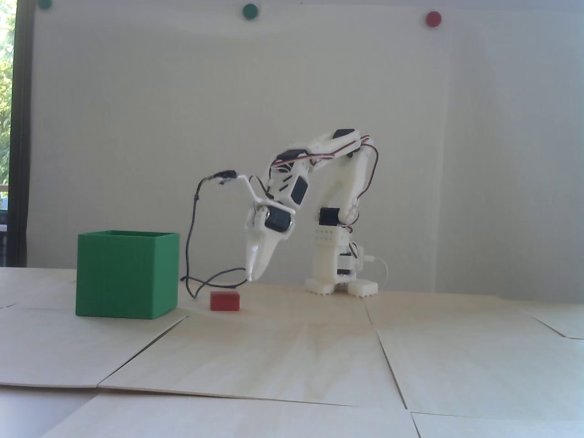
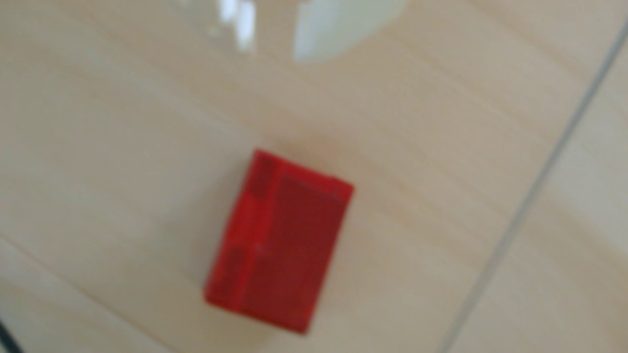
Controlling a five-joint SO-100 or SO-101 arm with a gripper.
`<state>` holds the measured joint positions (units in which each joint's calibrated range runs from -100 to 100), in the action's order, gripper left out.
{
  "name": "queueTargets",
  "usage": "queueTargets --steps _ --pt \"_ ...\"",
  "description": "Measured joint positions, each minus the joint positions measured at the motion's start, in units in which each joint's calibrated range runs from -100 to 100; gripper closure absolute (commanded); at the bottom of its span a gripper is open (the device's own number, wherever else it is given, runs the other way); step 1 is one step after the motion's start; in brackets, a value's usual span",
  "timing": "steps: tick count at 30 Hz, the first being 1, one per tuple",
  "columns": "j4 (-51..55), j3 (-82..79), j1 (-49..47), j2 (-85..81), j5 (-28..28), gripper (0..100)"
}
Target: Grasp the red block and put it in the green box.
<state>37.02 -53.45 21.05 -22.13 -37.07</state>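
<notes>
The red block [image 1: 225, 301] sits on the desk [image 1: 292, 346] beside the green box [image 1: 127, 273]. The fingers [image 1: 253, 276] hang above, closed and empty. Grabbing comes next.

This looks like an office or hobby room fitted out as a small robot test bench. Under the white plastic claw [image 1: 252, 277] lie loose pale plywood sheets [image 1: 292, 360] with open seams, laid as a makeshift table top. Behind and high above the claw, a plain white board wall [image 1: 273, 105] carries round green magnet dots [image 1: 250, 11] and a round red magnet dot [image 1: 433, 18]. Far to the claw's left in the fixed view, a dark-framed window [image 1: 7, 114] shows sunlit green foliage.
</notes>
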Motion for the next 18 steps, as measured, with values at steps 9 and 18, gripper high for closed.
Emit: queueTargets --steps 9,18 --pt "-0.17 -0.27 5.2 0.0 -3.29 67" --pt "-0.17 -6.09 7.11 0.0 -6.42 68"
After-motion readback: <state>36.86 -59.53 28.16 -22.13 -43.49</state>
